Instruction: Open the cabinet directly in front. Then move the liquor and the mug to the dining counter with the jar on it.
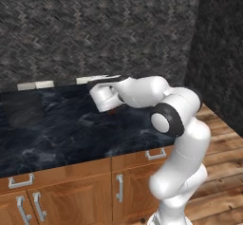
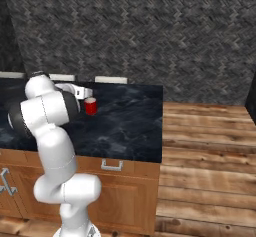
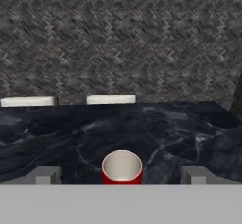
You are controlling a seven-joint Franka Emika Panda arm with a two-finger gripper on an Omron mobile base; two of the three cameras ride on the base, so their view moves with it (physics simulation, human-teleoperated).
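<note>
The mug (image 3: 122, 167) stands upright on the dining counter (image 2: 130, 126), whitish inside showing, and I take it as my landmark. In the hand view it sits between the two finger tips, which stand wide apart on either side with clear space to the mug's wall, so the gripper (image 3: 122, 176) is open and holds nothing. From the right base view the mug (image 2: 90, 106) is just beyond the hand, set back from the counter's front edge and well short of its far right end. I judge the mug's leg of the job still to be done: it is not yet picked up. From here I can't see the liquor, the jar or the cabinet, so I cannot tell whether the bottle remains to be fetched.
</note>
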